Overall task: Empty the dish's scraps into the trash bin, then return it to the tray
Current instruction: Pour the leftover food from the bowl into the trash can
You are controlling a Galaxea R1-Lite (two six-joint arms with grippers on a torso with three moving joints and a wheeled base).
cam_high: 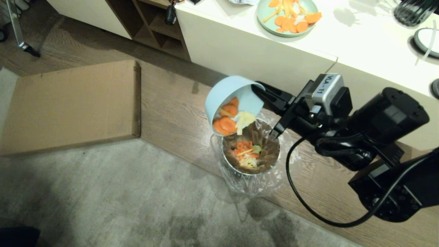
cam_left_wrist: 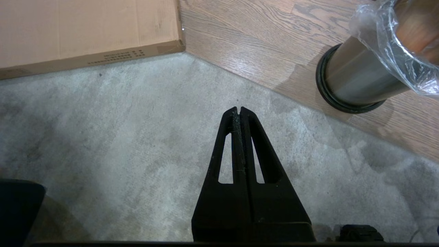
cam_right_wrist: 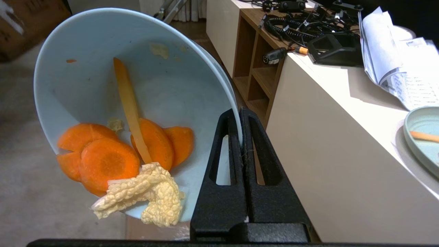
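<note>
A: Dish (cam_high: 230,97), pale blue and glossy, tipped over the trash bin (cam_high: 250,151); scraps (cam_high: 229,120) sliding at its low rim: round orange slices, one bumpy yellow bit.
B: Pinched on the rim at 3 o'clock by right gripper (cam_high: 258,90). More slices already inside the lined steel bin.
A: Only in left wrist view: left gripper (cam_left_wrist: 239,110), clenched and empty, over grey carpet (cam_left_wrist: 120,137); bin's black base ring at 2 o'clock.

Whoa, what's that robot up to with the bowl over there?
It is tipping food scraps out. Its right gripper is pinching the rim of a pale blue dish, tilted steeply above a small steel trash bin on the floor. Carrot slices and yellowish scraps are sliding toward the dish's lip; some already lie in the bin. The left gripper hangs shut and idle over the carpet.
</note>
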